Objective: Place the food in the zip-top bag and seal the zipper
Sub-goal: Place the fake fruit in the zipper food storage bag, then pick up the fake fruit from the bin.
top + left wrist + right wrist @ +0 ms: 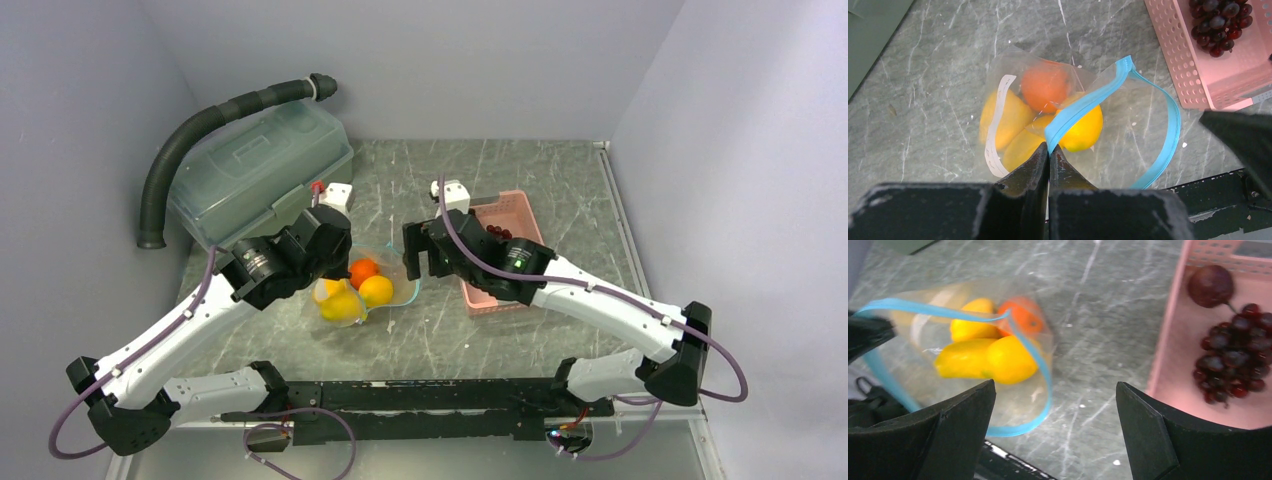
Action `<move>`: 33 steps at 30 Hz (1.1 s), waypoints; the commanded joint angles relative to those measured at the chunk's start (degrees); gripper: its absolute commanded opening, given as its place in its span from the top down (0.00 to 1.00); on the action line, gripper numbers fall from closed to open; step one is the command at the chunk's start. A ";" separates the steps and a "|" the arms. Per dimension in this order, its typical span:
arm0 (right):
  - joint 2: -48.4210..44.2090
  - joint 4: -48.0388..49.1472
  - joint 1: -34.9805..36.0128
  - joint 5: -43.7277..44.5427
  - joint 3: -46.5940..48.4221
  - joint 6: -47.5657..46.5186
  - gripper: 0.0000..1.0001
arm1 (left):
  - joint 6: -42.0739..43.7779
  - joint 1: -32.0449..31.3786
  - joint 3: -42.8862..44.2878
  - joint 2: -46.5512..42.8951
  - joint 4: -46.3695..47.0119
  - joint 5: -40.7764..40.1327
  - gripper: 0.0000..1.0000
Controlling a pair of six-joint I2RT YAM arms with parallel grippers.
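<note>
- Left gripper (1049, 150) pinches the thin teal zipper (1083, 105); we see that strip running straight away from its tips.
- Right gripper (1055, 387) gapes; the floppy clear zip-top bag (928, 305) sits just ahead.

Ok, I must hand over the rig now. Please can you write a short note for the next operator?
Left gripper: shut on the teal zipper strip of the clear floppy plastic bag, holding its mouth open.
Right gripper: open, empty, between bag and pink perforated basket.
Done: round orange toy fruit and yellow oval toy fruits are inside the bag.
Left: dark purple grape bunch and dark reddish round fruit lie in the basket; move both into the bag, then seal the zipper.
</note>
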 commanded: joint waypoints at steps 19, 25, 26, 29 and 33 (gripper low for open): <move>2.28 -3.98 -24.66 2.19 -6.92 0.48 0.03 | 0.54 -0.10 0.65 -0.51 1.40 0.14 0.91; 7.04 -1.27 -29.91 -0.06 -6.97 -0.10 0.01 | 0.64 -0.12 0.91 -0.33 1.33 0.26 0.91; 8.09 -0.83 -30.71 -0.82 -6.93 -0.12 0.01 | 0.64 -0.08 0.94 -0.26 1.28 0.22 0.91; 11.13 0.84 -32.73 -2.81 -6.93 -0.18 0.01 | 0.64 -0.11 1.03 -0.32 1.08 0.22 0.91; 15.83 2.12 -34.70 -4.98 -6.46 0.09 0.01 | 0.64 0.00 1.28 -0.41 0.66 0.09 0.91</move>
